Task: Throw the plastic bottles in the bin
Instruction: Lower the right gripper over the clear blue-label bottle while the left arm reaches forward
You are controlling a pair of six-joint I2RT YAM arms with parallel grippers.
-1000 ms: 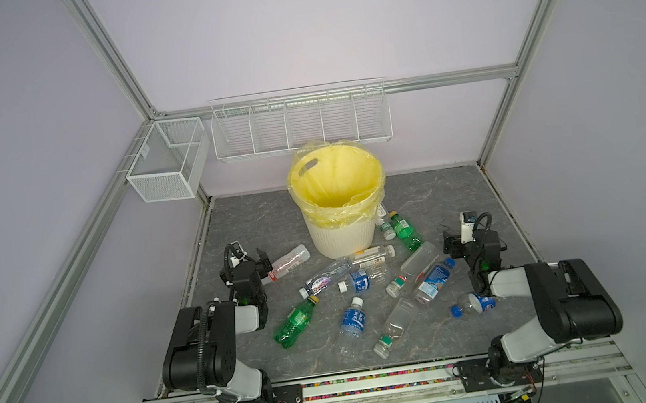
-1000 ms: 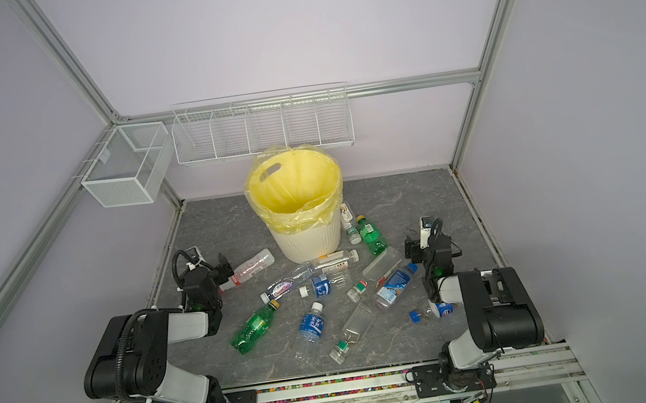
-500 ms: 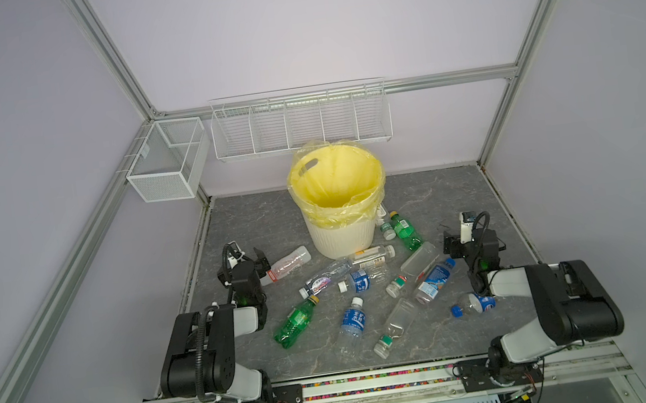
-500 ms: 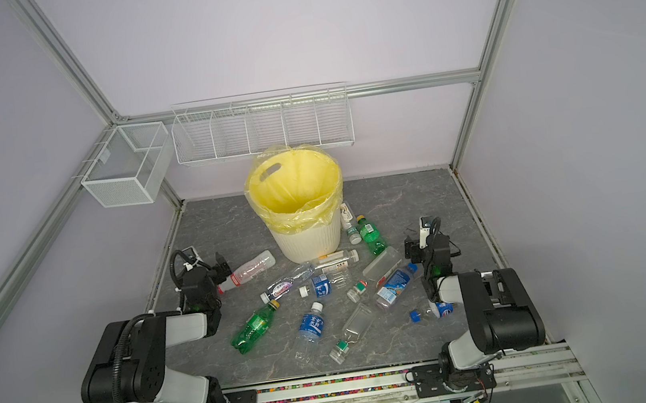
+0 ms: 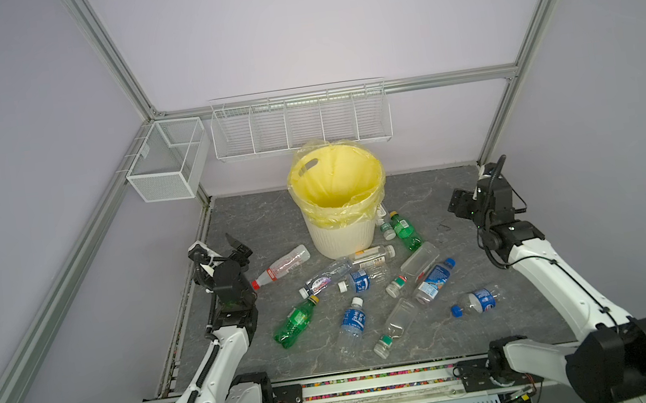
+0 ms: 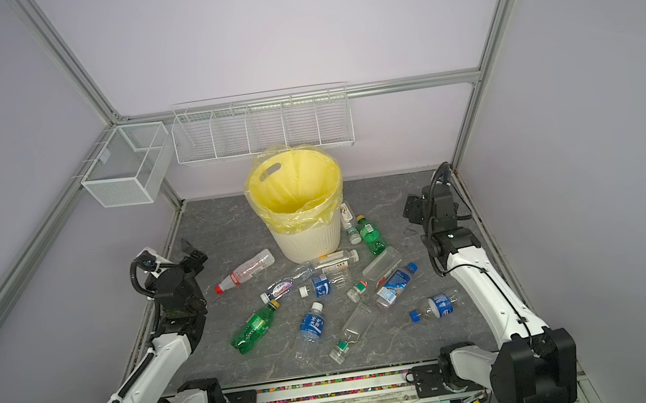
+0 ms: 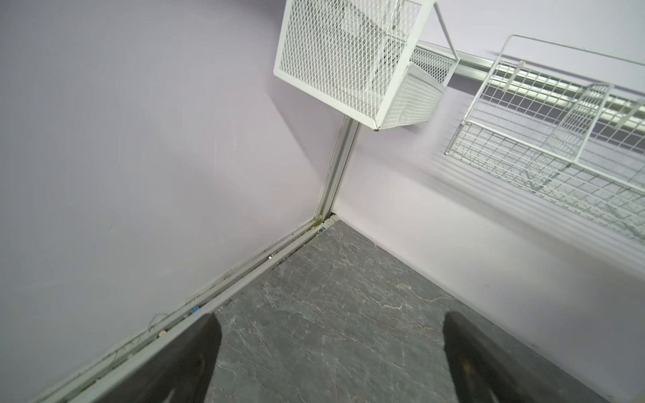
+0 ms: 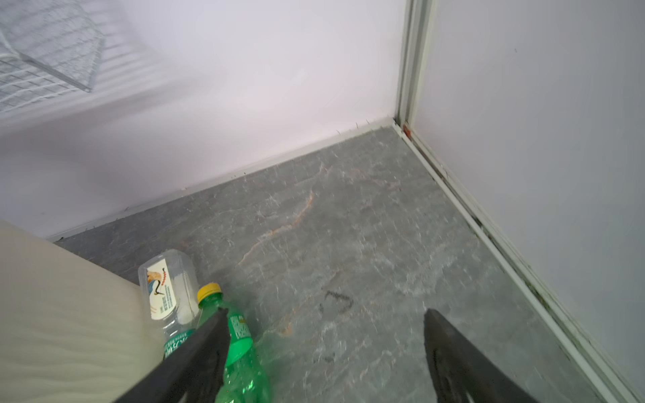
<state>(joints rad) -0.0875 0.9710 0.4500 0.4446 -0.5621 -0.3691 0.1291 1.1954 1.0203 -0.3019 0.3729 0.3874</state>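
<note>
The bin [image 5: 343, 240] [image 6: 306, 246], cream and ribbed with a yellow bag, stands at the back middle of the grey floor. Several plastic bottles lie in front of it and to its right: a red-capped clear one [image 5: 281, 267], a green one [image 5: 295, 323], a blue-labelled one [image 5: 352, 320]. My left gripper [image 5: 237, 246] [image 7: 330, 319] hangs open and empty to the left of the red-capped bottle, facing the back left corner. My right gripper [image 5: 460, 204] [image 8: 325, 314] is open and empty, right of a second green bottle [image 8: 241, 349] and a clear bottle [image 8: 167, 289] beside the bin wall [image 8: 69, 314].
A white mesh basket [image 5: 167, 161] [image 7: 359, 59] hangs on the left wall. A long wire rack [image 5: 301, 123] [image 7: 558, 139] hangs on the back wall above the bin. Walls with metal rails close off the floor at the left, back and right.
Both grippers have lifted and moved, the right toward the back wall and the left toward the left wall, still open. The bottles and the bin have not moved.
</note>
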